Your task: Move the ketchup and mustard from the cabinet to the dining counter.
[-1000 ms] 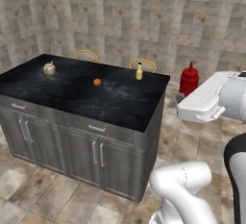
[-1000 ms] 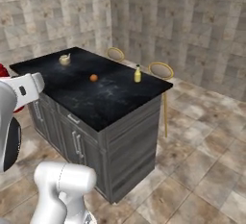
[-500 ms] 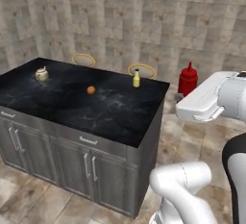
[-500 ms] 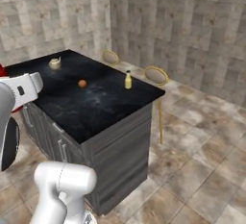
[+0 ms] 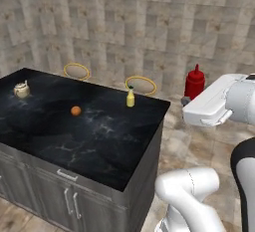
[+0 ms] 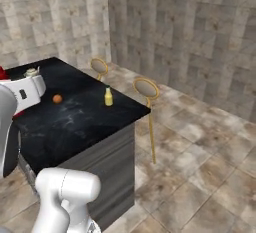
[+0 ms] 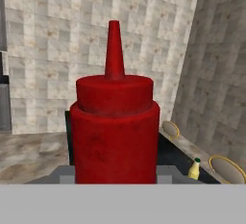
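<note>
Hand view: ketchup upright and held in wide-set jaws, off past the corner of the tabletop where the mustard already stands; risk of clipping that edge or knocking over the mustard when coming in to set down.
</note>
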